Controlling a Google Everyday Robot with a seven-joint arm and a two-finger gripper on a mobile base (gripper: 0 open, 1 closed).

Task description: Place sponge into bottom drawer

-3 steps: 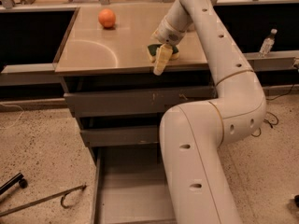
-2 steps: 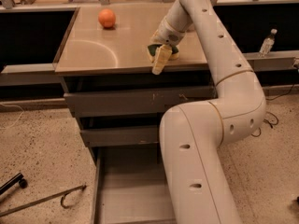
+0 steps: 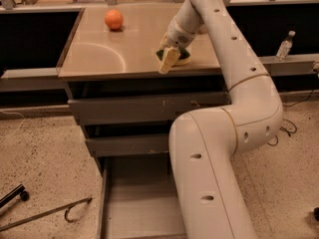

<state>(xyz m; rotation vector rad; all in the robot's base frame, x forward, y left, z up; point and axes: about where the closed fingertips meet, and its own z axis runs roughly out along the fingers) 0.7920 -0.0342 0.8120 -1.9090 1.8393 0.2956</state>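
Camera view: end effector (image 3: 168, 59) down at the sponge (image 3: 182, 58) near the tabletop's (image 3: 99, 59) front edge.
The sponge lies on the tabletop, right of its middle, green side up; whether the end effector grasps it or is released cannot be told. An orange ball (image 3: 113, 19) sits toward the tabletop's back. Below the tabletop, the bottom drawer (image 3: 134, 203) stands pulled out, grey floor showing.

Lab: metal drawer cabinet (image 3: 144, 109), speckled floor (image 3: 42, 151); end effector (image 3: 168, 62) at its top.
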